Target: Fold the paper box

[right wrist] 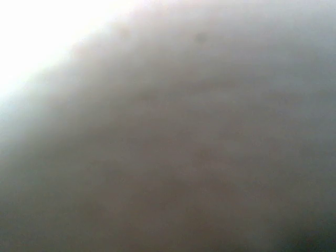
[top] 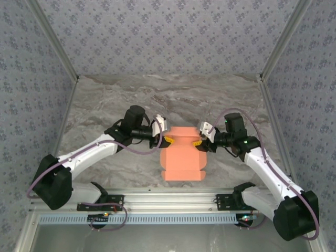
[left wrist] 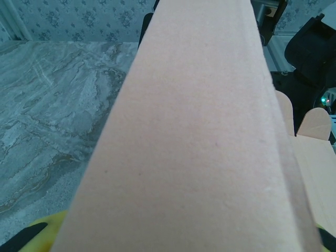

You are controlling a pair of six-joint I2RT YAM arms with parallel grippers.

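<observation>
The paper box (top: 182, 155) is orange-salmon card held up above the table, wider at the near end and narrower at the far end, where its sides are turned up. My left gripper (top: 165, 139) is at its far left corner. In the left wrist view a long panel of the paper box (left wrist: 199, 136) runs up between the yellow fingertips (left wrist: 37, 233), and the left gripper (left wrist: 178, 244) is shut on it. My right gripper (top: 198, 143) touches the far right corner. The right wrist view is a grey blur of something pressed close to the lens, hiding its jaws.
The grey marbled tabletop (top: 105, 105) has patterned walls on three sides, with metal posts (top: 273, 58) at the back corners. An aluminium rail (top: 168, 202) runs along the near edge between the arm bases.
</observation>
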